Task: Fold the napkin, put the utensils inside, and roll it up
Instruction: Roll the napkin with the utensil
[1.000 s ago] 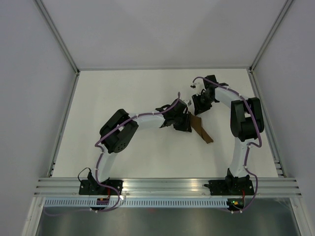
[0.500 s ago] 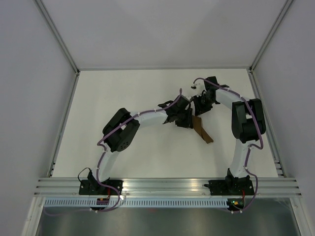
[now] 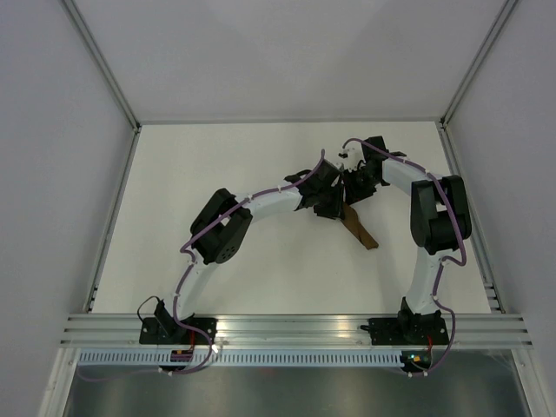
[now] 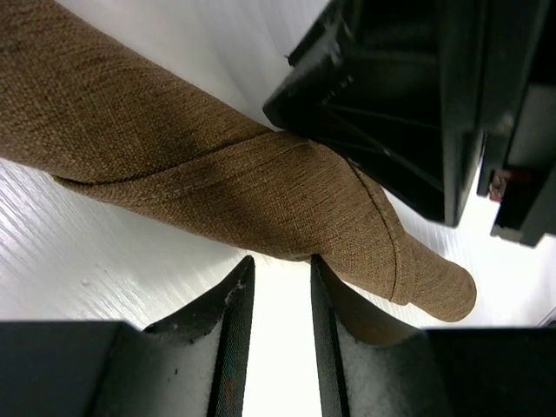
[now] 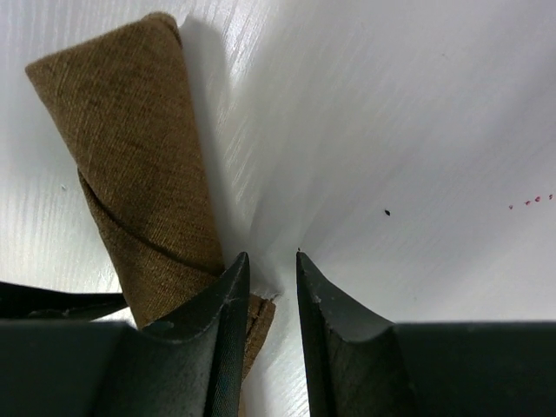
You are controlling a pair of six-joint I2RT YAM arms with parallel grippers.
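Note:
The napkin (image 3: 359, 228) lies on the white table as a tight brown roll, slanting from upper left to lower right. The utensils are hidden. My left gripper (image 3: 335, 207) stands at the roll's upper end from the left, my right gripper (image 3: 353, 193) just above that end. In the left wrist view the napkin (image 4: 217, 165) crosses right at the tips of my left gripper (image 4: 280, 261), whose jaws stand apart with only table between them. In the right wrist view the napkin (image 5: 139, 148) lies beside the left finger of my right gripper (image 5: 272, 254), also open and empty.
The right gripper's black body (image 4: 408, 104) sits close behind the roll in the left wrist view, so the two grippers nearly touch. An aluminium rail (image 3: 295, 328) runs along the near edge, and grey walls close the table's sides and back.
My left gripper has moved forward, closing in on the right gripper at the roll's upper end. The napkin now looks narrower. The right arm has barely shifted.

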